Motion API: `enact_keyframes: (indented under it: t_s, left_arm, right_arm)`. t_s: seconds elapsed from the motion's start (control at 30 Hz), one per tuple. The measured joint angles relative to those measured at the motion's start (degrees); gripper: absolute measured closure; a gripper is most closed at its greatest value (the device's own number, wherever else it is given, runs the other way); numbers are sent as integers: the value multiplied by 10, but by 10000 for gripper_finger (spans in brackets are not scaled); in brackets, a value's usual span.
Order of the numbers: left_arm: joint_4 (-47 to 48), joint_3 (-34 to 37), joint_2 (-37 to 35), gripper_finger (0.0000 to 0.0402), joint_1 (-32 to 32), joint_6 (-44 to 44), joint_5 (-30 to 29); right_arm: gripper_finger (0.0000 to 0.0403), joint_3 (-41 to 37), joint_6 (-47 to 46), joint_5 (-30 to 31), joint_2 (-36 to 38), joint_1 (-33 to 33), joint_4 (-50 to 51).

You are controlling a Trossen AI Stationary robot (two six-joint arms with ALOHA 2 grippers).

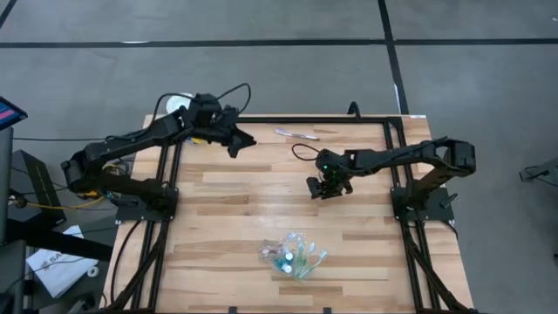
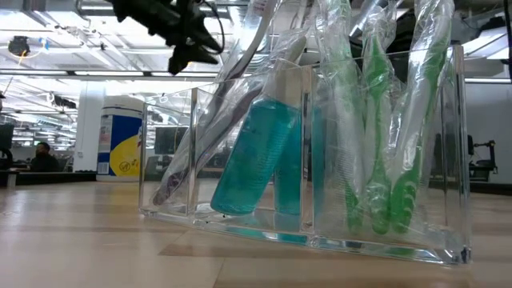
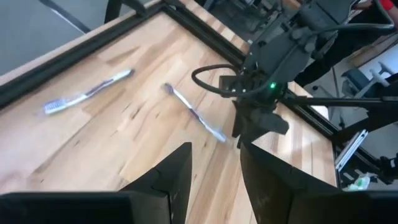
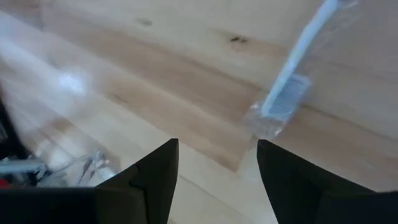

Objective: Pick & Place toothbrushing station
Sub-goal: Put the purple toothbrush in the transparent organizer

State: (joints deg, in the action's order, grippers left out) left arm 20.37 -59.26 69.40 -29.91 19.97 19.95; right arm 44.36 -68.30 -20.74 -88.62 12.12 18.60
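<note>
The clear cup [image 1: 292, 255] with brushes sits at the worktop's [image 1: 227, 218] six o'clock. Right claw [image 1: 329, 187], fingers apart and empty, hovers near a wrapped toothbrush [image 4: 292, 81]; its crinkly wrapper could slip. Left claw [image 1: 240, 144] is parted, idle.

Taking the clear plastic cup [image 1: 293, 255] of green toothbrushes and teal tubes as landmark: bare wooden table [image 1: 227, 218] surrounds it on every side, leaving wide passage. Farther up the table from it, the right gripper [image 1: 328, 187] hangs with fingers apart, blocking that stretch. Beyond, near the far edge, one loose wrapped toothbrush lies flat, with the left gripper [image 1: 247, 139], fingers parted, just beside it.
</note>
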Motion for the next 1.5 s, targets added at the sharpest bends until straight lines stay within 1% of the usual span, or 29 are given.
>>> enact_keyframes:
  t_s: [0.23, 0.37, 0.5, 0.67, 0.73, 0.9, 1.0, 1.07, 1.13, 1.2, 1.23, 1.37, 1.5]
  left_arm:
    - [-30, 19, -3, 270, 0, -1, 2]
    - [-40, 20, -3, 270, 0, -2, 3]
    - [-39, 20, -3, 272, -2, -2, 3]
    - [-39, 20, -3, 274, -2, 0, 3]
    - [-39, 20, -3, 274, -2, 0, 3]
    - [-38, 20, -3, 274, -2, -1, 3]
    - [-38, 20, -3, 274, -2, -1, 2]
    - [-37, 20, -3, 274, -2, -1, 2]
    - [-37, 20, -3, 274, -2, 0, 2]
    - [-37, 20, -3, 274, -2, 0, 2]
    - [-37, 20, -3, 274, -2, 0, 2]
    - [-37, 20, -3, 274, 0, 0, 2]
    - [-51, 20, -13, 274, 4, -8, 2]
  right_arm:
    - [191, 0, 15, 43, 17, 21, 109]
    - [194, 0, 13, 45, 11, 30, 87]
    - [197, 0, 1, 47, -15, 30, 45]
    - [203, 1, -5, 38, -52, 29, 24]
    - [205, 2, -8, 34, -53, 29, 23]
    - [215, 1, -14, 53, -50, 26, 23]
    - [237, 1, -14, 57, -52, 26, 22]
    - [267, 0, -11, 58, -53, 24, 21]
    - [310, 0, -4, 67, -54, 21, 19]
    - [365, -1, 8, 73, -55, 21, 3]
    - [382, 0, 14, 73, -55, 21, -9]
    - [389, 0, 2, 63, -55, 22, -70]
    - [397, 4, -22, 24, -32, 21, -165]
